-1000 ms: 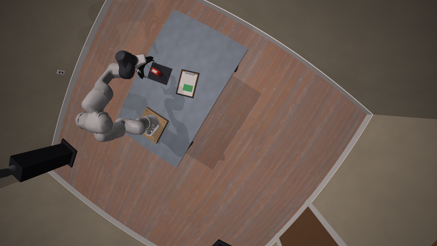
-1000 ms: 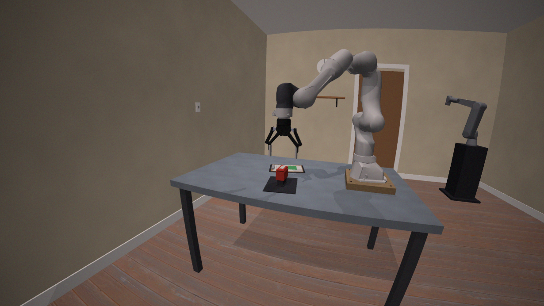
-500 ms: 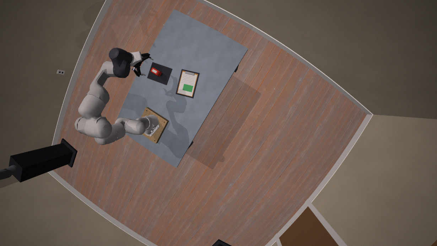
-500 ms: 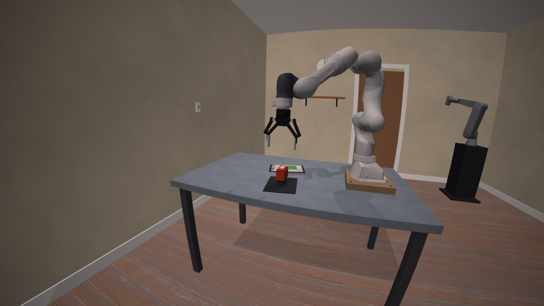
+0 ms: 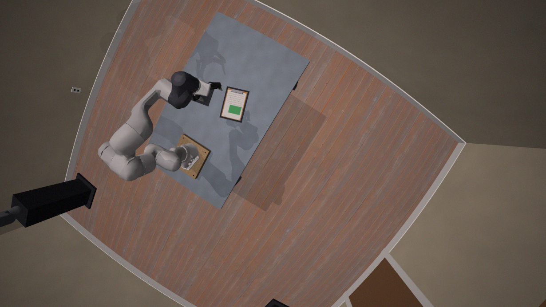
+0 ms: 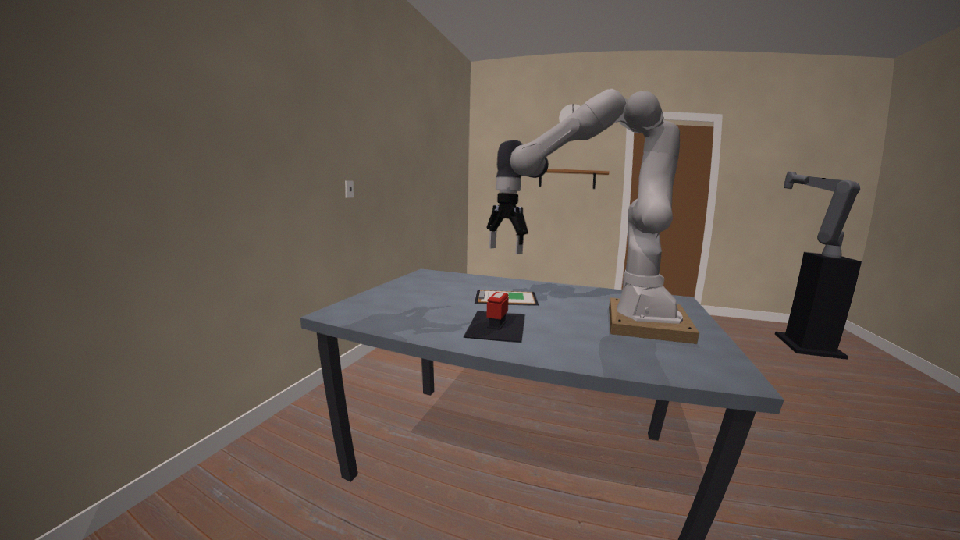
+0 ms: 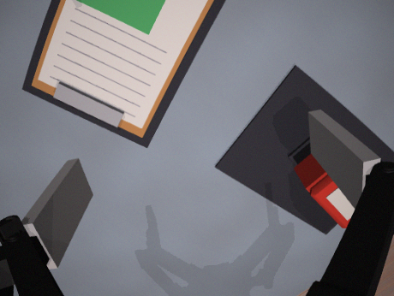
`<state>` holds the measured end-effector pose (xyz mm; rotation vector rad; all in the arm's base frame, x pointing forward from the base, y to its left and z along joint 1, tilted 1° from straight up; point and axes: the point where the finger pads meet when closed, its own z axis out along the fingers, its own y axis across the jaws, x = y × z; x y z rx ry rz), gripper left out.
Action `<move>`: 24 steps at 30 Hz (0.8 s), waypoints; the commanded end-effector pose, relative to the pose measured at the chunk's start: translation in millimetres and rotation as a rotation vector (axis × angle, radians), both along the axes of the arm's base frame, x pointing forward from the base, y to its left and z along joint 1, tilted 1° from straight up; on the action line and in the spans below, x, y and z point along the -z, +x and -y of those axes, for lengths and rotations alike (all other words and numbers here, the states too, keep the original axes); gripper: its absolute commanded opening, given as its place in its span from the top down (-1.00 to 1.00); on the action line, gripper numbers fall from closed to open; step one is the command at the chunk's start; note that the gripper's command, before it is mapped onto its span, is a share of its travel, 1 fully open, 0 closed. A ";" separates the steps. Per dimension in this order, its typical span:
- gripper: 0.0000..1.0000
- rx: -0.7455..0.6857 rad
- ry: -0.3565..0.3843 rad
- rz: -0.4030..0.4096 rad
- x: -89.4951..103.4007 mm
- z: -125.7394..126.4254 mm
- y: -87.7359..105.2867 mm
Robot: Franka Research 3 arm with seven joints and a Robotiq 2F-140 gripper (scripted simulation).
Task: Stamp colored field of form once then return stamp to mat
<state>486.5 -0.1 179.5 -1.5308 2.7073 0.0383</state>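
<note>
So the stamp [image 6: 497,306] [image 7: 325,186] is standing upright on its dark mat [image 6: 477,332] [image 7: 265,158], over on the worktop [image 5: 244,45] [image 6: 375,315] [image 7: 184,171]. The hand [image 5: 210,91] [image 6: 506,250] [image 7: 194,156] is up in the air with its fingers spread wide apart, nothing between them. In the wrist view the stamp sits around 4 o'clock, the form [image 5: 234,104] [image 6: 509,296] [image 7: 116,60] around 11.

My guess is it'll handle light, with a stiff smooth shell that could slide a bit in the pads. It's not fragile, but the body is springy top to bottom, so I'd pinch the red upper part square across its narrow sides, fingers level. Grab low near the dark foot and you'd probably block the travel or snag a finger on release. A skewed pinch might twist it, and then the print goes crooked in the green field [image 5: 234,109] [image 6: 515,295] [image 7: 128,10].

Funny how the views differ: from the top the arm hides the stamp completely, but you get the whole field, toward 6 o'clock on the sheet. Wrist view chops the field off at 12 and a finger covers part of the stamp. Only the exterior one shows how high the hand hangs above it.
</note>
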 end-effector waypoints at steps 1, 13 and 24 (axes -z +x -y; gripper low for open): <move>-1.00 0.279 -0.010 -0.014 2.4 69.7 8.2; -1.00 0.483 -0.015 -0.025 126.3 100.9 14.7; -1.00 0.483 -0.015 -0.025 126.3 100.9 14.7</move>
